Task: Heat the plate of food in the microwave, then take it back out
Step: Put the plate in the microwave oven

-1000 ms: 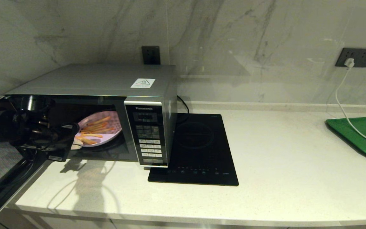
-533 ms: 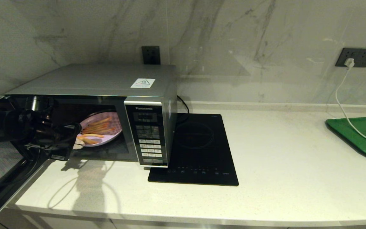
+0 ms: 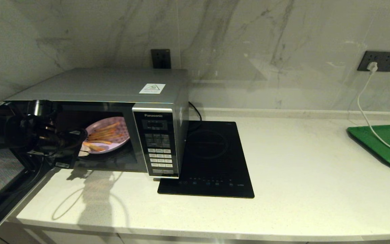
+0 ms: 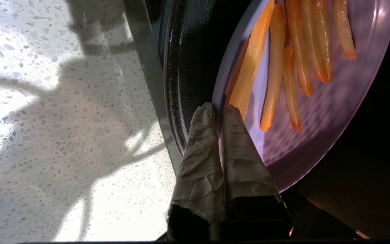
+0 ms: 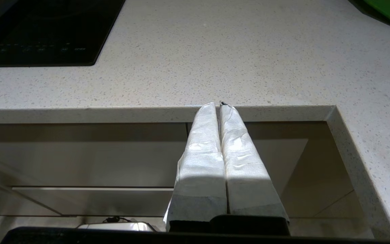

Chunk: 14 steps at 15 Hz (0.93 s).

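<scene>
Head view: round pale lilac plate of orange fry sticks now deeper inside silver-grey Panasonic microwave, no higher than before; left gripper at cavity mouth, plate just beyond.

Left wrist view: taped fingers clenched on plate's near rim, fries pointing away.

Right wrist view: right gripper pressed closed, idle above white speckled counter edge, far from microwave.

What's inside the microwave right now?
Inside the microwave sits the plate of food, lilac with orange sticks, its near rim pinched by the left end effector. A dark glass turntable shows beneath. The back of the cavity is too dark to see.
</scene>
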Tool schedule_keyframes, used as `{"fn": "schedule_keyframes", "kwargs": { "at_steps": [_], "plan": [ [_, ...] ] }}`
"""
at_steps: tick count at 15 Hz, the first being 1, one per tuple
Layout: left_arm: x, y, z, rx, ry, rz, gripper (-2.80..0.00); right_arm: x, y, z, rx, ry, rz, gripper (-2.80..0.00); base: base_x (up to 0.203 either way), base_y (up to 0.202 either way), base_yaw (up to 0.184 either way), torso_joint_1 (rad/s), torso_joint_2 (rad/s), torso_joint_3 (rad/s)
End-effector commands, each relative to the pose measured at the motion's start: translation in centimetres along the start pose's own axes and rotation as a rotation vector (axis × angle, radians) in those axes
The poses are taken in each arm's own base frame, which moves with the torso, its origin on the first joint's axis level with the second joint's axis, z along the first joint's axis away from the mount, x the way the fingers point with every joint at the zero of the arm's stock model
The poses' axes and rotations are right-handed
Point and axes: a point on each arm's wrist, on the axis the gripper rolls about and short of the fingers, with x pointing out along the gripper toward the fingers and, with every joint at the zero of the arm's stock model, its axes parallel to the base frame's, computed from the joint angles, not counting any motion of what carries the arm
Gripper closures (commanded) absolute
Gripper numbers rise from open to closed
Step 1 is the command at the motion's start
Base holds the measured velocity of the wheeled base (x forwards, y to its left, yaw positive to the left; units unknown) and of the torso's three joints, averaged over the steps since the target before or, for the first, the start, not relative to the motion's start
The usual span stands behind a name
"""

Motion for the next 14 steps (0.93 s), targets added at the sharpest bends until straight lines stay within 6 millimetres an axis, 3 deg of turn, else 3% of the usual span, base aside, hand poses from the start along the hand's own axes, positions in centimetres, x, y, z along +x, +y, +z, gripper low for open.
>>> {"fn": "schedule_keyframes", "kwargs": {
  "at_steps": [1,13,14],
  "plan": [
    [-0.4,-0.2,0.0,-0.006,-0.003,-0.011,0.00,0.0,0.0,0.0,0.001,0.002,0.000,0.00,0.000,0.000,0.000,0.000,0.00,0.000],
    [1.2,0.6,-0.1,0.002,0.011,0.031,0.00,0.0,0.0,0.0,0.001,0.002,0.000,0.00,0.000,0.000,0.000,0.000,0.00,0.000],
    [1.2,0.6,0.0,0.002,0.012,0.031,-2.80,0.0,0.0,0.0,0.001,0.001,0.000,0.00,0.000,0.000,0.000,0.000,0.00,0.000]
  ]
}}
